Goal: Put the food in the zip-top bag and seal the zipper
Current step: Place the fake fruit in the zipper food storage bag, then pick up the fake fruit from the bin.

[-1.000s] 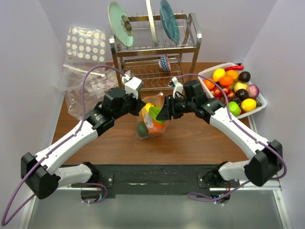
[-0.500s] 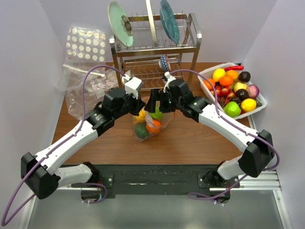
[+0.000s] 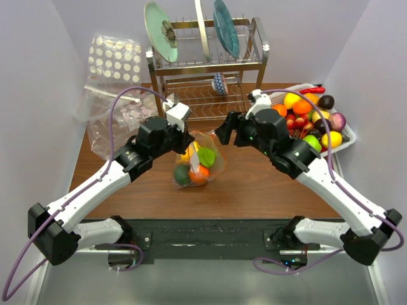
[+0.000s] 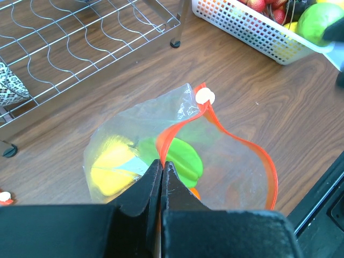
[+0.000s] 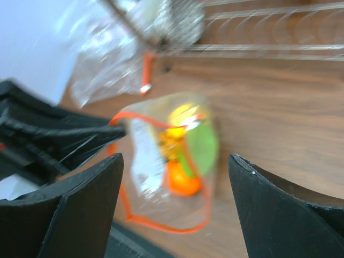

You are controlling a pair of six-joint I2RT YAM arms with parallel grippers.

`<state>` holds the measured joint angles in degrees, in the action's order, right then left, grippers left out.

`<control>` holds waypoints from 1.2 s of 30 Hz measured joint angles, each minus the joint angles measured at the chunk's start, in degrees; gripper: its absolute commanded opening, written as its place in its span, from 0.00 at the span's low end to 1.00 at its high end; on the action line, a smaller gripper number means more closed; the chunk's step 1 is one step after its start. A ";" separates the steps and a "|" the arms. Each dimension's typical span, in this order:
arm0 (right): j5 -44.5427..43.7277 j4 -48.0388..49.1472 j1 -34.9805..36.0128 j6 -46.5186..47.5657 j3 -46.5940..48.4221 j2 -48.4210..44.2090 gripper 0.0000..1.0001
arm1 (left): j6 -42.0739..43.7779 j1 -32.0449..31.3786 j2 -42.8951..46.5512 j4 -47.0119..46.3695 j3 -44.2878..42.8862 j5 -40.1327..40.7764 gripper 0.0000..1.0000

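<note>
Left gripper [image 4: 162,171] is clenched on the zipper [image 4: 244,145], with the near end of the strip pinched right at its fingertips. It holds the zip-top bag [image 3: 198,162] up by that rim. The mouth gapes open just ahead of the tips, and the white slider [image 4: 205,97] is parked at the far end of the loop. The food [image 4: 180,158] sits in the bag below the left fingers: yellow, bright green, orange and dark green pieces show through the plastic.

Change: the right gripper [image 3: 226,129] was at the bag mouth a second ago and over it half a second ago. It's now pulled off, up and back toward the basket [image 4: 242,24]. Its jaws are wide apart with nothing in them. Its wrist view is motion-blurred; the bag shows ahead of and below the spread fingers, well apart from them. Only the left arm supports the bag now.

Read: the drop-in looks done. Either loading is finished or the right arm is going for another piece from the basket; I can't tell which. The zipper isn't sealed.

If loading is done, the right gripper should come back, pinch the slider at the far end and run it toward the left fingers while the left keeps the strip taut.

Risk: with a one-point hold the bag sags. The strip halves can misalign and the slider may jam.
</note>
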<state>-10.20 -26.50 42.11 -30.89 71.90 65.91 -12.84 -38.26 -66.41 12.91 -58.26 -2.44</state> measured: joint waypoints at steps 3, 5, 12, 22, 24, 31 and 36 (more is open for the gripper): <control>-8.92 -2.67 -0.17 2.14 0.72 -0.98 0.85 | 0.00 0.00 0.00 0.00 0.02 -0.13 0.00; -15.23 -5.51 -1.11 3.89 2.32 0.72 0.87 | -0.02 0.00 0.00 0.00 0.02 -0.13 0.00; -28.48 -12.55 -11.87 9.55 9.20 12.09 0.96 | -0.02 0.00 0.00 0.00 0.00 -0.13 0.00; -38.14 -15.69 -23.43 13.86 16.90 29.20 0.99 | -0.02 0.00 0.00 0.00 0.02 -0.15 0.00; -37.64 -15.67 -26.47 14.10 18.82 32.39 0.99 | 0.00 0.00 0.00 0.00 0.00 -0.15 0.00; -35.89 -16.35 -33.03 15.54 32.11 46.58 0.99 | -0.02 0.04 0.00 0.00 0.00 -0.20 0.00; -32.74 -16.46 -35.82 15.76 39.32 53.88 0.99 | -0.02 0.44 0.00 0.00 0.02 -0.33 0.00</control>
<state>-42.94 -42.96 6.28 -15.14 111.22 119.79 -12.86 -37.82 -66.41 12.91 -58.24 -2.76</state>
